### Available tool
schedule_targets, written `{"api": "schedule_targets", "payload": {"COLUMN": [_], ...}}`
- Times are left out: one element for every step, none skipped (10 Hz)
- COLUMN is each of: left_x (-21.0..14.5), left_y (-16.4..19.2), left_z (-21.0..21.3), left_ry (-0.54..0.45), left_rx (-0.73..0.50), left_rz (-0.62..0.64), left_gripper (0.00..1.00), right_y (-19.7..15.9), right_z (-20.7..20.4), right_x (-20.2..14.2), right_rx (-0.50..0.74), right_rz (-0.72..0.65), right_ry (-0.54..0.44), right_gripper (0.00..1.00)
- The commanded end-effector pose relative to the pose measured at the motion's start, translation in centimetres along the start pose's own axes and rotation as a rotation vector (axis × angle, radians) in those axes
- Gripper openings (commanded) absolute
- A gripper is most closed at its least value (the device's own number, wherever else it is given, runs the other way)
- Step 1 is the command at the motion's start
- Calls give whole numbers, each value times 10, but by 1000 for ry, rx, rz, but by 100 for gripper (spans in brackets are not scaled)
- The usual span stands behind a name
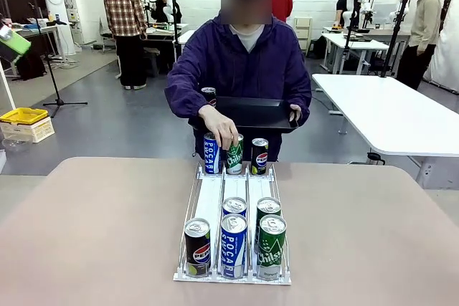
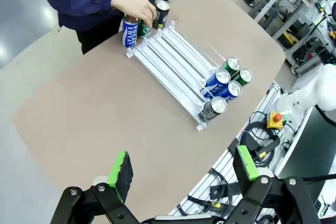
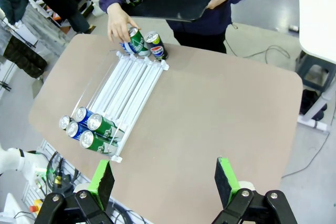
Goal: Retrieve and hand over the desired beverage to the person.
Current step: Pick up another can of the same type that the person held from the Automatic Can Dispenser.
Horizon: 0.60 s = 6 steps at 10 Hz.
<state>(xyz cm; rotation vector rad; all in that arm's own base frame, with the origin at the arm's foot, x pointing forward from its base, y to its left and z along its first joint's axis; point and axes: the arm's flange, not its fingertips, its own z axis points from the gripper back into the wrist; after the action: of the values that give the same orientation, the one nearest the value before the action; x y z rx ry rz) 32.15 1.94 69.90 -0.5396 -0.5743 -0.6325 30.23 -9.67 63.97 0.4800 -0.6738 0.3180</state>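
Well ahead of the left gripper, across a wide stretch of bare tan counter, lies a white three-lane can rack. That gripper hangs above the counter's near edge, its green-padded fingers spread fully apart with nothing between them. The right gripper hangs the same way, jaws wide and empty, with the rack up and to the left of it in its wrist view.

At the rack's end nearer both grippers sit five cans. A black Pepsi can, a blue Pocari Sweat can and a green Chilsung can form the front row, one per lane. A second blue can and a second green can sit just behind, touching them.

At the end farthest from the grippers three more stand upright: a far blue can, a far green can and a far black can. The person in a dark navy-purple hooded jacket stands beyond that end, well apart from both grippers, with one hand set on top of the far green can. The other hand holds a black rectangular tray at waist height, and one more dark can stands on it.
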Motion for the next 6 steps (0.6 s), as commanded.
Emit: {"api": "schedule_targets", "payload": {"left_x": [0,0,0,0,0,0], "left_y": [6,6,6,6,6,6], "left_z": [-16,-16,-16,-16,-16,-16], "left_ry": [64,64,64,64,64,64], "left_rx": [-7,-7,-7,-7,-7,-7], "left_rz": [22,22,22,22,22,22], "left_gripper": [100,100,100,100,100,100], "right_y": [0,0,0,0,0,0], "right_z": [0,0,0,0,0,0], "right_x": [0,0,0,0,0,0], "right_rx": [19,19,19,19,19,19], "right_rz": [11,11,11,11,11,11], "right_ry": [-1,-1,-1,-1,-1,-1], "right_gripper": [100,100,100,100,100,100]}}
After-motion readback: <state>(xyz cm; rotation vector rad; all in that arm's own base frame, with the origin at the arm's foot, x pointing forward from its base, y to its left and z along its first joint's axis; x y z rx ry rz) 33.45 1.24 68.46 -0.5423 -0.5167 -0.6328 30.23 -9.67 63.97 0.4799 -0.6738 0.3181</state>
